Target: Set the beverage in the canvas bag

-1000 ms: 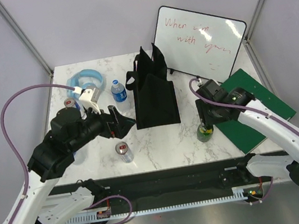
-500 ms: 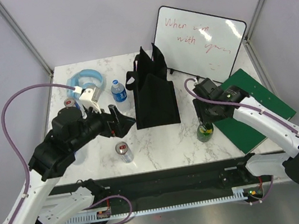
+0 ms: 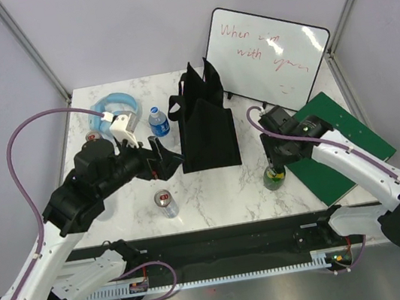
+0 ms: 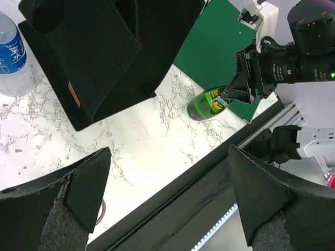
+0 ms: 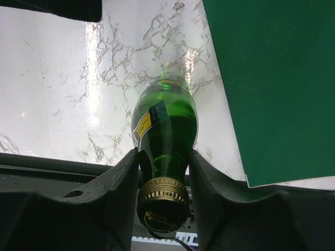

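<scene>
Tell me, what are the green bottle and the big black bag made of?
The green bottle looks like glass. It is see-through green and shiny with bright glints, and it has a gold-coloured ribbed cap, though it could be hard plastic. The black bag looks like matte cloth, probably canvas. It has no shine, soft folds and floppy loop handles.

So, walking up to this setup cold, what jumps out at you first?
Probably the tall black canvas bag standing in the middle, with a whiteboard scrawled in red propped behind it to the right. On the bag's right, the right gripper clamps the neck of a green glass bottle standing beside a green board. The left gripper hangs open on the bag's other side.
</scene>
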